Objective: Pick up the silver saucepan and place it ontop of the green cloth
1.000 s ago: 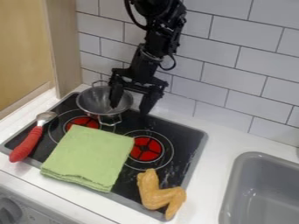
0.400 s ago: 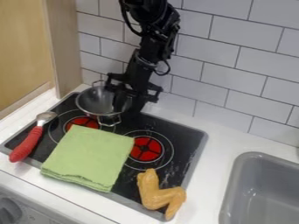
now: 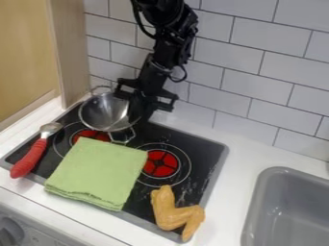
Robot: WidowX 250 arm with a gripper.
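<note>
The gripper point(image 3: 139, 114) is at the back of the stove, shut on the right rim of the silver saucepan point(image 3: 104, 113). That two-handled metal pan is tilted, its bowl turned somewhat toward the camera, over the back left of the hob. One of its loop handles points toward the front, the other toward the wall. In front of the pan the folded green cloth point(image 3: 97, 173) lies flat, partly over the left red burner. The gripper's fingers hide a part of the pan's right edge.
A red-handled scoop point(image 3: 30, 158) lies at the hob's left edge. A toy chicken wing point(image 3: 172, 211) rests at the front right. The grey sink point(image 3: 287, 211) is at the far right; a tiled wall stands close behind the arm.
The gripper's fingers have come together from wide apart and shut on the pan's rim. The pan has tilted and shifted slightly left. The arm has moved a little to the left.
</note>
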